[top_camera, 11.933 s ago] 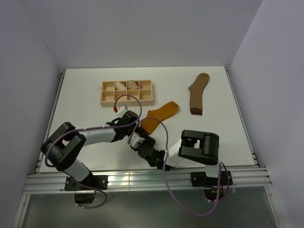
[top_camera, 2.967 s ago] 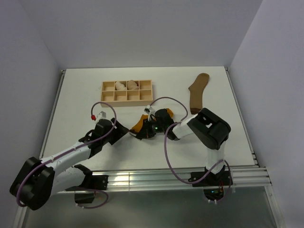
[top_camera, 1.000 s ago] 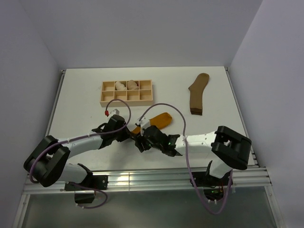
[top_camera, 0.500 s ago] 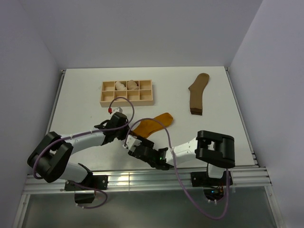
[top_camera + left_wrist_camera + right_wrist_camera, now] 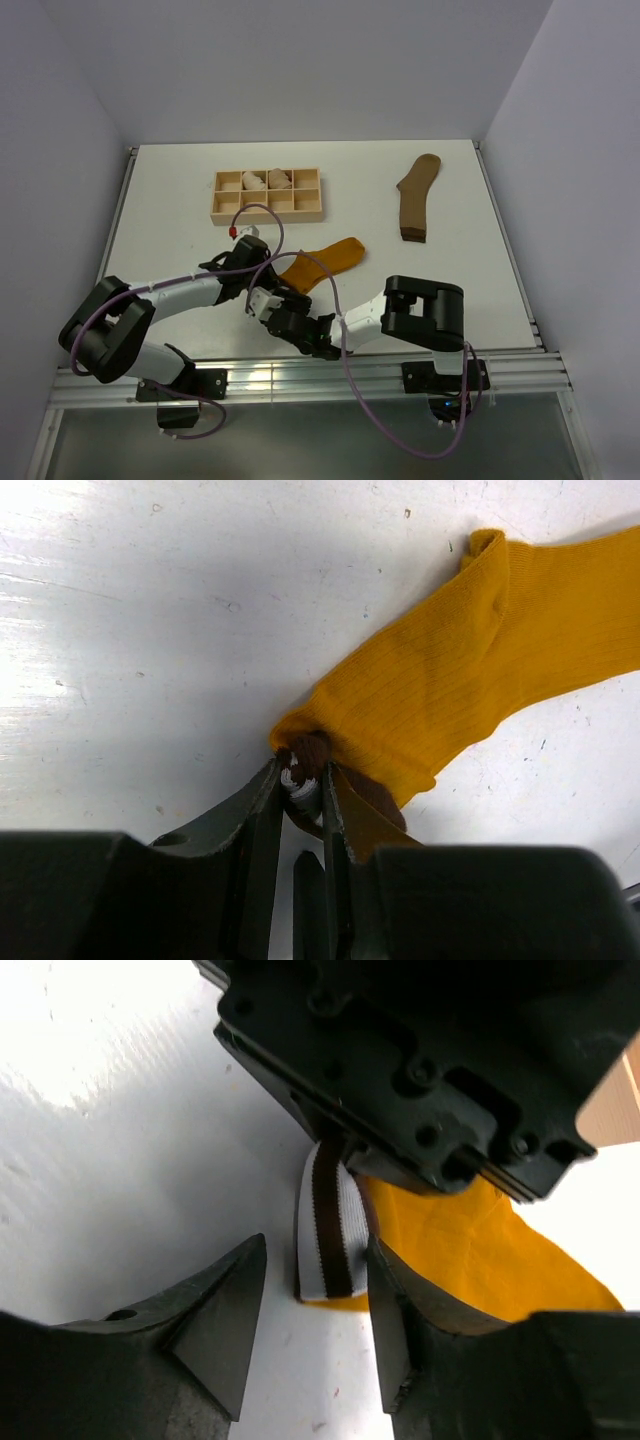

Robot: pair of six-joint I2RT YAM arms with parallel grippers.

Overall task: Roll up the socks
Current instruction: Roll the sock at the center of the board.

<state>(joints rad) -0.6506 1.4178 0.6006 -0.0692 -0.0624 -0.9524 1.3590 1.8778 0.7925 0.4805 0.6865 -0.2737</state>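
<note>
The mustard-orange sock (image 5: 325, 260) lies flat near the table's middle, its striped cuff (image 5: 303, 778) folded up and pinched by my left gripper (image 5: 301, 772), which is shut on it. In the top view the left gripper (image 5: 268, 277) sits at the sock's near-left end. My right gripper (image 5: 262, 300) comes in low from the front. Its jaws (image 5: 313, 1255) stand open on either side of the white-and-brown cuff (image 5: 330, 1225), the right finger close to it, the left finger apart. The olive-brown sock (image 5: 415, 195) lies flat at the back right, far from both grippers.
A wooden compartment tray (image 5: 265, 214) stands at the back left with two pale rolled bundles (image 5: 265, 181) in its far row. The metal rail (image 5: 300, 372) runs along the near table edge, just in front of my right forearm.
My right gripper has slid left along the near edge to the cuff, and its jaws are open about as wide as before. The left gripper keeps its hold in the same place.
</note>
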